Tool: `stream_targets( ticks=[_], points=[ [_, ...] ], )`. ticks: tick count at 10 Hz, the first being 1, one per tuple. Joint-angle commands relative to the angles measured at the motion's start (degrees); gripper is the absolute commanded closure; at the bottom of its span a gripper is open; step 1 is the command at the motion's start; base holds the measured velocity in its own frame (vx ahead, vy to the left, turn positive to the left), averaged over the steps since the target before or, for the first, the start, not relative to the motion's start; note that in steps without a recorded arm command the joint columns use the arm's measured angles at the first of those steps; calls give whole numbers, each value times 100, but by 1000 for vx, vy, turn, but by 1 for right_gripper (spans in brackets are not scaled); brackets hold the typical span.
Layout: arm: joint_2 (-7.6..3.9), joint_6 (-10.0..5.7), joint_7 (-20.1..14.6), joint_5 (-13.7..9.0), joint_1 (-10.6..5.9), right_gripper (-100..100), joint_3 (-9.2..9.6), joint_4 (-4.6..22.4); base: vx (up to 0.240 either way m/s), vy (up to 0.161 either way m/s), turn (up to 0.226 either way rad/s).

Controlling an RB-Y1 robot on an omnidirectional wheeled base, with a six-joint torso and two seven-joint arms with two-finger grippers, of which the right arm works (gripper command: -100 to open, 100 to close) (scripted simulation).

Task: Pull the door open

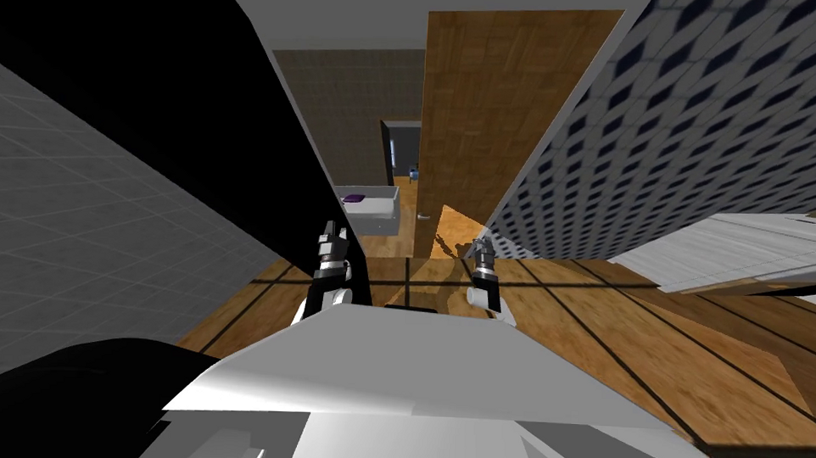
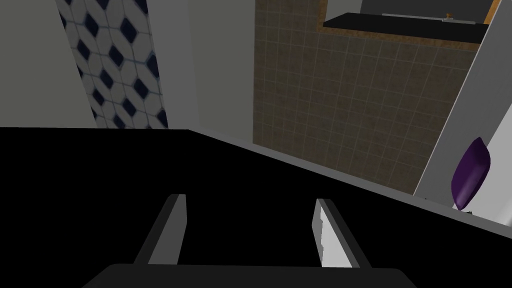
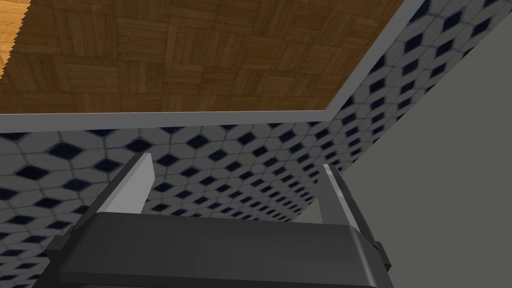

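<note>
Door [image 1: 504, 115]: wood parquet panel, straight ahead past both arms, upper middle of head view. Small pale handle [image 1: 424, 214] low on its left edge. Door stands open; the gap on the handle side shows a room beyond. A grey frame strip [image 3: 200, 119] runs along the door's right side.

Right tool [image 1: 482, 246]: fingers apart, nothing between them. It is near the door's lower corner and not touching it. In the right wrist view it points at the white-and-navy diamond-tiled wall [image 3: 225, 165] just under the frame strip, with the door's wood above that.

Left tool [image 1: 334, 232]: fingers spread, holding nothing. It sits at the edge of a black area [image 1: 149, 60], left of the opening and well apart from the handle.

Sofa: pale with a white seat [image 1: 377, 214], in the room beyond, just left of the door's handle edge. A purple thing [image 2: 470, 175] lies on it.

Behind the sofa is a brown tiled wall [image 2: 360, 110]. A dark ledge [image 2: 405, 22] sits high on it, carrying something too small to name. Further back are a grey opening [image 1: 401, 146] and a tiny blue thing [image 1: 414, 173].

Floor [image 1: 606, 331]: wood planks with dark seams. A grey gridded wall [image 1: 76, 211] is on the left and a white slatted surface [image 1: 736, 251] on the right.
</note>
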Motion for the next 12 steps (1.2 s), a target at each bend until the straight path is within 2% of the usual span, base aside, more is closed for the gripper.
stream_targets(
  ticks=[1, 5, 6, 8, 9, 12],
  points=[
    [0, -42, 13, 0, -80, -100, -18, 177, 76, -11, 12],
    [17, -187, 56, -8, -383, -100, -113, 887, 77, -6, 52],
    [17, -187, 56, -8, -383, -100, -113, 907, 61, -13, 16],
    [29, -259, 77, -12, -533, -100, -160, 1260, 75, -15, 50],
    [29, -259, 77, -12, -533, -100, -160, 1270, 59, -11, 21],
    [64, -364, 108, -18, -754, -100, -229, 1802, 71, -9, 58]
  ],
)
